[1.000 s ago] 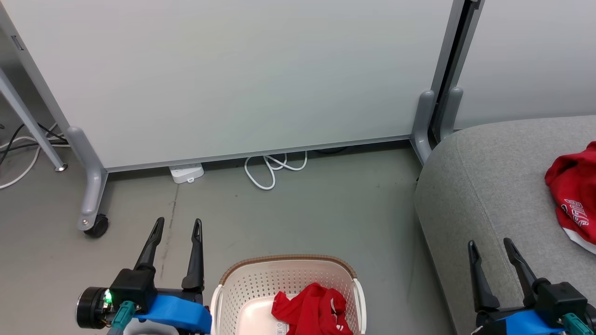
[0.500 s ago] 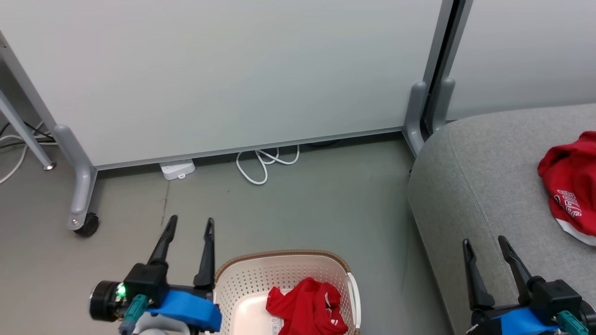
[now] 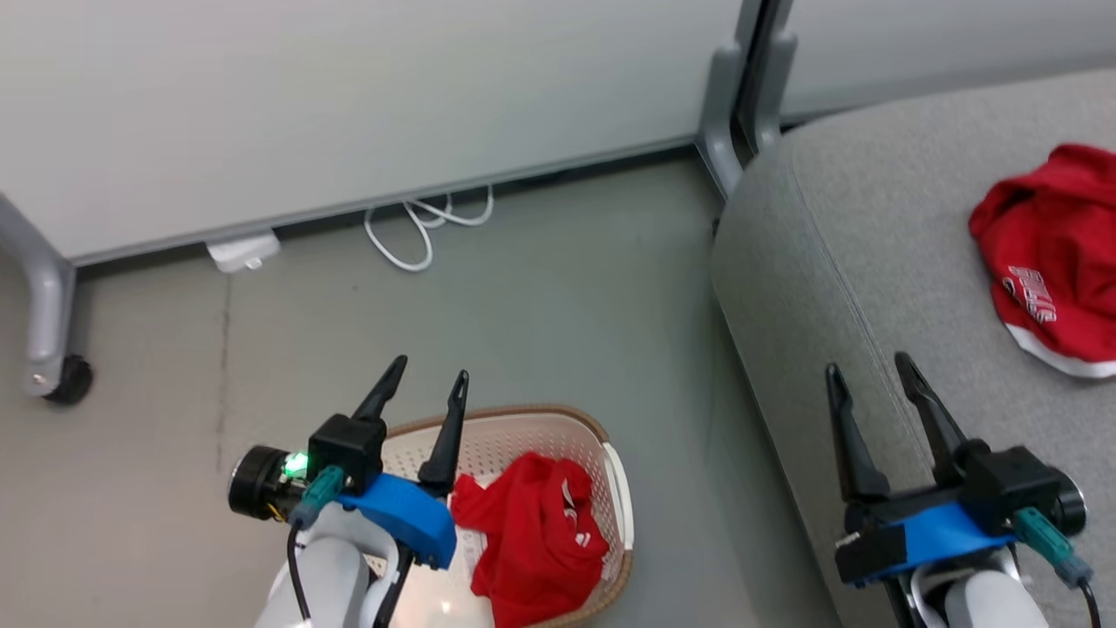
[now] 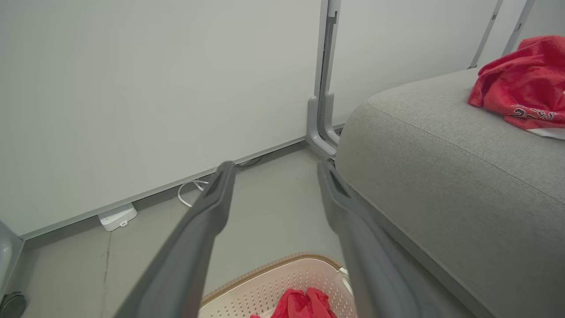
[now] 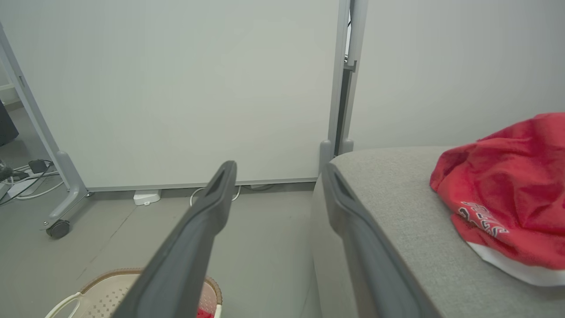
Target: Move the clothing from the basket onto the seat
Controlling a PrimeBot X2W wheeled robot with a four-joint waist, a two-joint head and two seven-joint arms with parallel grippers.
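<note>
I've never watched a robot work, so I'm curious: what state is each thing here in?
Left gripper: open, holding nothing.
Right gripper: open, holding nothing.
Basket: upright on the floor, one garment inside.
Garment in basket: crumpled, not gripped.
Garment on seat: crumpled, lying loose.
Seat: carries one garment.

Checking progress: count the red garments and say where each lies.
2. One red garment lies in the basket; the other garment lies on the seat. Another may hide under the first.
</note>
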